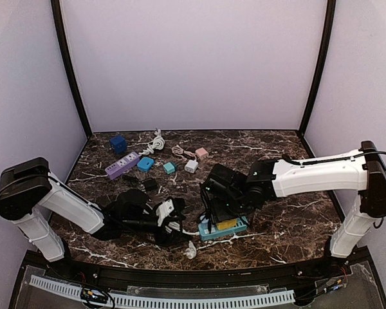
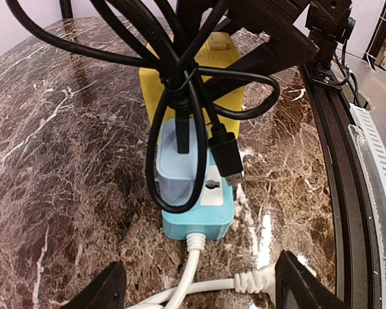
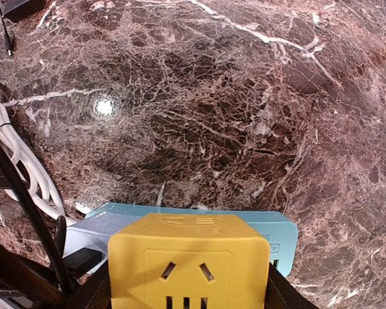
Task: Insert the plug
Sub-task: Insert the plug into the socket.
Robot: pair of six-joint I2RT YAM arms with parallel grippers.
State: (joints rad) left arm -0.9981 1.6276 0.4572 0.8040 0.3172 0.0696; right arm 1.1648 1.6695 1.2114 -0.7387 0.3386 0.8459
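Yellow adapter clamped in right jaws over teal strip; left jaws open.

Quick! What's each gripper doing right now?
Left gripper: open, holding nothing.
Right gripper: closed on the yellow adapter.

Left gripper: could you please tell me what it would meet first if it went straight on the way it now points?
Probably the near end of the teal power strip, dead ahead of the open left gripper. The white cable lies nearer, but may pass under the fingers.
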